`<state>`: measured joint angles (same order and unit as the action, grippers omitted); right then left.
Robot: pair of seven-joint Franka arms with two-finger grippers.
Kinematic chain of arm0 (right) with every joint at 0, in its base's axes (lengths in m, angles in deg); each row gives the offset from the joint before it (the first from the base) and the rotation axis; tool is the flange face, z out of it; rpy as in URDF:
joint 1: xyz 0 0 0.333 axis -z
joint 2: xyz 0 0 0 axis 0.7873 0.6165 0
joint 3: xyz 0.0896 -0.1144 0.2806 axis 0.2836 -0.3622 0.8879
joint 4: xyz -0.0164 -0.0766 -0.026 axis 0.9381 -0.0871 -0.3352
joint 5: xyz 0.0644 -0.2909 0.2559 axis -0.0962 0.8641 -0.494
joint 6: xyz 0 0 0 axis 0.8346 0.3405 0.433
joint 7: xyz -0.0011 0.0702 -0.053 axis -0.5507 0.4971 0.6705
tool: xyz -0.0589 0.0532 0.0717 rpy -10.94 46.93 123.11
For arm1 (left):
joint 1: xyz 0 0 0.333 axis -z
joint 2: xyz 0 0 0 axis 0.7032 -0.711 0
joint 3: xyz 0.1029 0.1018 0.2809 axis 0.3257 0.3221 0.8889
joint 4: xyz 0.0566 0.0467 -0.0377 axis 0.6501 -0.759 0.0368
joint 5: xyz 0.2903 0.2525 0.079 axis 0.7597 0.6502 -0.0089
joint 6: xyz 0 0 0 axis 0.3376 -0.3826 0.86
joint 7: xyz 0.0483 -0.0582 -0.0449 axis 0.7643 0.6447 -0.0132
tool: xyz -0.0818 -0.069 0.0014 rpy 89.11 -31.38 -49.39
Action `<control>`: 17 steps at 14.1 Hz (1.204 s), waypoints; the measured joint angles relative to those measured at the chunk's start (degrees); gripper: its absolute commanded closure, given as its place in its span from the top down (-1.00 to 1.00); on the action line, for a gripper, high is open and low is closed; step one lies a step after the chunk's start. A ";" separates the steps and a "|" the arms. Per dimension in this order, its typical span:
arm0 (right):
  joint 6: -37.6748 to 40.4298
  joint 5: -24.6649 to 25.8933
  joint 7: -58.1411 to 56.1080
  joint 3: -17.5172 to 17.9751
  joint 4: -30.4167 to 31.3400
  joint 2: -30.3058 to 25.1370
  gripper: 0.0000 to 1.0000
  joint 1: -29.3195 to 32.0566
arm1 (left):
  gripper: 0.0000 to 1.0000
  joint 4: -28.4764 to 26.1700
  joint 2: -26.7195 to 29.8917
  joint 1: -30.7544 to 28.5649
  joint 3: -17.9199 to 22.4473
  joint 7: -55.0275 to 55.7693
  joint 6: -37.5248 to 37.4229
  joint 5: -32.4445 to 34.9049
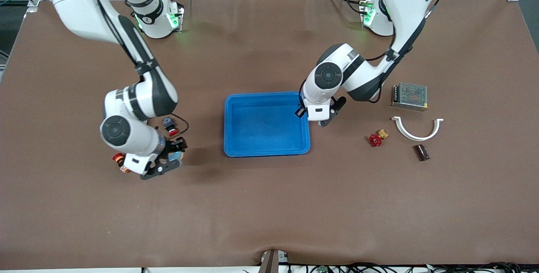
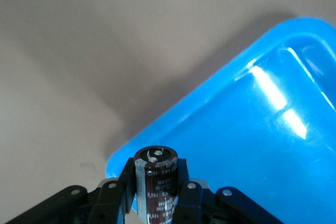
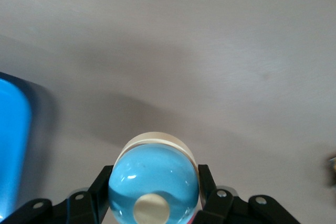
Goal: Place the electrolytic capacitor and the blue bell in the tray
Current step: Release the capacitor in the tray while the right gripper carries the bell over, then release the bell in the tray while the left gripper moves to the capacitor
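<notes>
Grippers on both arms are closed on a task item. Going across the front view from the right arm's end: an orange part (image 1: 119, 160) and a red-capped button (image 1: 170, 126) lie on the table (image 1: 269, 205) beside the right gripper (image 1: 170, 159), which hangs over the table with its 2 fingers (image 3: 207, 187) clamped on the bell (image 3: 154, 183). The tray (image 1: 236, 148) sits mid-table, nothing in it. The left gripper (image 1: 301, 111) is over the tray's rim at the left arm's end, pinching the capacitor (image 2: 155, 184) upright. Toward the left arm's end lie a red valve (image 1: 375, 139), a metal box (image 1: 409, 96), a white curved clip (image 1: 417, 129) and a dark block (image 1: 421, 152).
</notes>
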<state>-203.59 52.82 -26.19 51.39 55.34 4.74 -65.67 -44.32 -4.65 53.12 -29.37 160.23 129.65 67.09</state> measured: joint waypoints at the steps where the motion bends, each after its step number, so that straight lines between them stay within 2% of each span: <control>1: 0.07 -0.04 3.70 0.04 0.01 -0.16 -0.14 -2.02 | -1.00 0.60 -1.00 0.90 0.02 2.72 0.23 0.27; 6: -0.14 -0.06 19.57 0.02 0.07 -0.17 -0.14 -11.07 | -1.00 1.41 -5.74 2.83 0.39 14.71 4.90 3.13; 10: -0.28 -0.06 26.04 -0.03 0.58 -0.17 -0.14 -15.05 | -1.00 1.58 -8.45 2.95 0.62 20.10 6.20 3.42; 11: -0.58 -0.06 27.04 -0.03 1.00 -0.17 -0.14 -15.69 | -0.56 1.61 -8.77 3.06 0.88 20.53 6.28 3.43; 13: -3.07 -0.08 29.23 -0.02 2.77 -0.16 -0.14 -17.00 | 0.99 1.68 -8.95 3.25 1.46 20.78 6.32 3.44; 17: -7.68 -0.08 32.29 -0.03 6.78 -0.11 -0.14 -19.51 | 1.00 3.59 -8.93 3.20 2.17 20.80 5.91 3.44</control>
<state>-211.28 52.74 6.09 51.37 62.12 4.62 -85.19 -40.74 -13.57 56.32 -27.20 181.03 135.55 70.53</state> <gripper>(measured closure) 0.313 0.304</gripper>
